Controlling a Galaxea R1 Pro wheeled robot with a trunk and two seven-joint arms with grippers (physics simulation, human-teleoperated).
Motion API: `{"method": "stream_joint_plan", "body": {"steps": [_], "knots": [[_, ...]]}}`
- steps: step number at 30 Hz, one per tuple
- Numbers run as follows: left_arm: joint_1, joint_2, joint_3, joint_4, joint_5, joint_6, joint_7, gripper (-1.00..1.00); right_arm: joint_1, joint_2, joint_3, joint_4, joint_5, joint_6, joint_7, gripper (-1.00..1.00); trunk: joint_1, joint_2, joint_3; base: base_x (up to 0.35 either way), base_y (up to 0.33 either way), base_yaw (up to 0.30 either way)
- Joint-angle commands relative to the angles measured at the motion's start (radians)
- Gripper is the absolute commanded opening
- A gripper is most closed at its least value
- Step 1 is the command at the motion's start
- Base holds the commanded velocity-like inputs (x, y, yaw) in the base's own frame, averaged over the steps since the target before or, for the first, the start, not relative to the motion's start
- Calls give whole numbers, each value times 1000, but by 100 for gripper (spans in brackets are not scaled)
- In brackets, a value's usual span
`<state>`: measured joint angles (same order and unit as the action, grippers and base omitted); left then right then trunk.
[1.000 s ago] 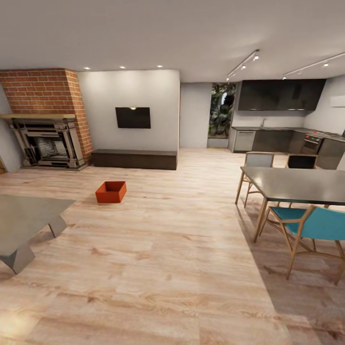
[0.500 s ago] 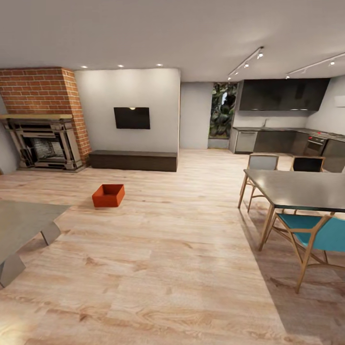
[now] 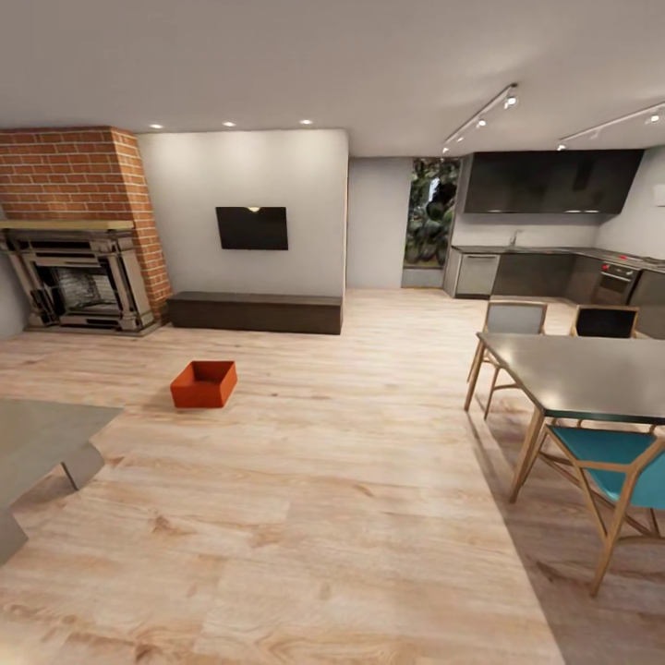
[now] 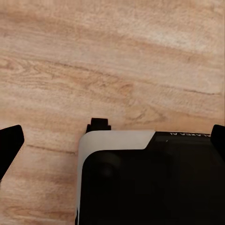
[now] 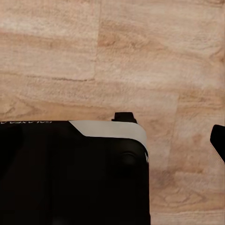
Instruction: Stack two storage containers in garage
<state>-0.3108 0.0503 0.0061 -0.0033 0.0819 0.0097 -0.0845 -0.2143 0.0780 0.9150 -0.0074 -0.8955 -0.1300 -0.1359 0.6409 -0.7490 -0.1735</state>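
I am in the living room, on its light wood planks [image 3: 351, 480]. One orange-red open-topped storage container [image 3: 203, 384] sits on the planks, left of centre, in front of the dark low bench. It is several steps away from me. In the left wrist view my left gripper [image 4: 112, 140] hangs open above the planks, one black fingertip [image 4: 9, 145] at each side edge, nothing between them. In the right wrist view my right gripper [image 5: 112, 140] also hangs over the planks, one fingertip [image 5: 218, 140] far out at the edge. The garage is out of view.
A grey glass-topped table [image 3: 37, 439] juts in at the near left. A dining table [image 3: 573, 374] with teal, grey and black chairs [image 3: 614, 462] stands at the right. The brick fireplace [image 3: 78, 231], a low bench [image 3: 254, 310] and a kitchen [image 3: 545, 268] line the far side.
The whole picture has shifted, so the camera has moved: the glass-topped table slid off to the lower left and the dining table to the right. The container lies where it was.
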Motion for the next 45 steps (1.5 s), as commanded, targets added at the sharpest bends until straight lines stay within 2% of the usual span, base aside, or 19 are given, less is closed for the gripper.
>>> {"method": "stream_joint_plan", "body": {"steps": [1,45], "knots": [[-1,0,0,0,9,1,-4,100,0,0,8,0,-9,-1,-4,100,1,-1,-1,322,0,0],[-1,0,0,-1,9,0,-4,100,0,0,8,0,-8,0,-4,100,1,-1,-1,322,0,0]]}}
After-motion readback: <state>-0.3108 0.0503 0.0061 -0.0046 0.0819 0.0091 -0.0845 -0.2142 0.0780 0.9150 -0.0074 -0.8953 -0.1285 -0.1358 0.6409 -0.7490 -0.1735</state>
